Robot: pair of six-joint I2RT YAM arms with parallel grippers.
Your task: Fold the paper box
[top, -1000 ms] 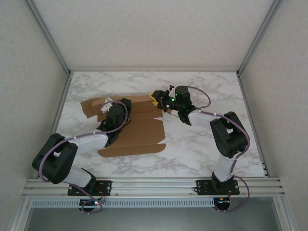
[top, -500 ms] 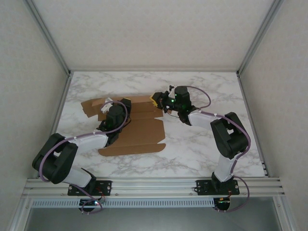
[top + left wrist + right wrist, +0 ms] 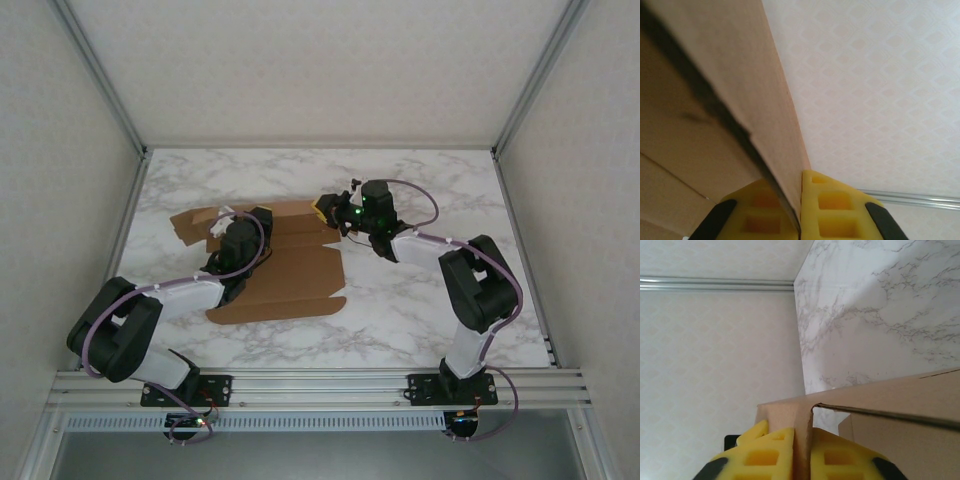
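So the marble desk (image 3: 430,190) is carrying the paper box (image 3: 295,275), which is sitting a bit toward 9 o'clock from the desk's middle, mostly flat. The left gripper (image 3: 801,200) is pinching a raised flap at the box's 12 o'clock side. The right gripper (image 3: 803,450) is clamping a cardboard flap at its 1 o'clock corner.

The paper box (image 3: 290,270) sprawls across the left-centre of the desk (image 3: 430,180). Both arms reach over it: the left hand (image 3: 222,214) pinches a raised flap near the middle of its far edge, and the right hand (image 3: 322,207) pinches one at its far right corner. Bare desk lies open behind the box, along its near edge and to its right. The left wall (image 3: 60,220), back wall (image 3: 320,70) and right wall (image 3: 590,220) close the desk in.
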